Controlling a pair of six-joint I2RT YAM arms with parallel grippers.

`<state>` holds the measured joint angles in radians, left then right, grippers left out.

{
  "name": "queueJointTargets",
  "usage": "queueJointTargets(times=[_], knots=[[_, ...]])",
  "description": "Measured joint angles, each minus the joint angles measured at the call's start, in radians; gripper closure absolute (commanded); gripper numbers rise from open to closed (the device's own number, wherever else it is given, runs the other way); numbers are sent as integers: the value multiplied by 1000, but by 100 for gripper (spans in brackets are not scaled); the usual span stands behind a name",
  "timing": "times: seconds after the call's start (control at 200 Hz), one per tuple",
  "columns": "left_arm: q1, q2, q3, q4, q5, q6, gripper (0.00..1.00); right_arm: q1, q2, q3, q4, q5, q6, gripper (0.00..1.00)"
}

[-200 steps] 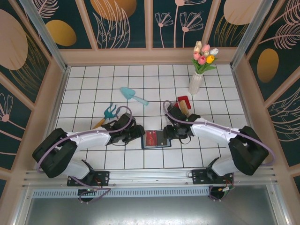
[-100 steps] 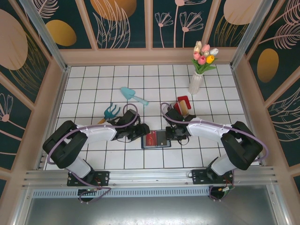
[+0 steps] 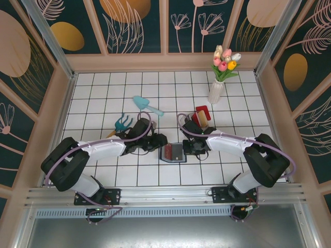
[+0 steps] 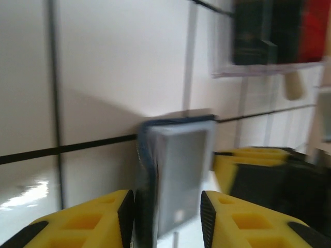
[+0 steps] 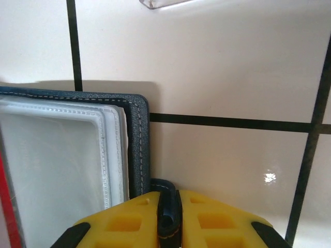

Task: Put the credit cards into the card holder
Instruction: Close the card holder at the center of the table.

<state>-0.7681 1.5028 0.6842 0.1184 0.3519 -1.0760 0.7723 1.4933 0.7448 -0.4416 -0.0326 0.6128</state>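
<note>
The navy card holder (image 3: 174, 152) lies on the tiles between the two grippers, its left half raised upright. A red credit card (image 3: 166, 151) shows inside it, and its red edge (image 5: 3, 206) lies beside the clear window pocket. My left gripper (image 3: 160, 142) straddles the raised flap (image 4: 176, 175), whose blurred edge fills the gap between the yellow fingers. My right gripper (image 3: 189, 148) is shut on the holder's snap tab (image 5: 169, 206) at its right edge. A dark card-like thing (image 4: 253, 31) stands in the clear rack.
The clear rack (image 3: 200, 118) stands behind the right gripper, with a red toy shovel (image 3: 202, 111) and its tan handle (image 4: 292, 85) by it. A teal scoop (image 3: 147, 106) and a teal rake (image 3: 121, 124) lie behind the left arm. A vase of tulips (image 3: 216, 90) stands at the back right.
The left gripper moved right and narrowed around the holder's left half, which rose from flat to upright. The right gripper closed on the snap tab.
</note>
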Motion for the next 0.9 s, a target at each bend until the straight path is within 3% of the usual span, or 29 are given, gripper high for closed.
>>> queueJointTargets(times=[0.18,0.34,0.52,0.786,0.901], knots=[[-12,17,3,119,88,-24,56,0,0,-22,41,-18,20,85],[-32,135,57,165,120,-30,59,-5,-26,-53,86,-31,57,86],[-72,247,142,120,96,-13,63,-28,-96,-89,105,-40,105,78],[-83,282,161,78,58,23,64,-72,-137,-116,78,-6,135,78],[-85,282,163,74,55,34,63,-95,-141,-116,54,13,134,70]])
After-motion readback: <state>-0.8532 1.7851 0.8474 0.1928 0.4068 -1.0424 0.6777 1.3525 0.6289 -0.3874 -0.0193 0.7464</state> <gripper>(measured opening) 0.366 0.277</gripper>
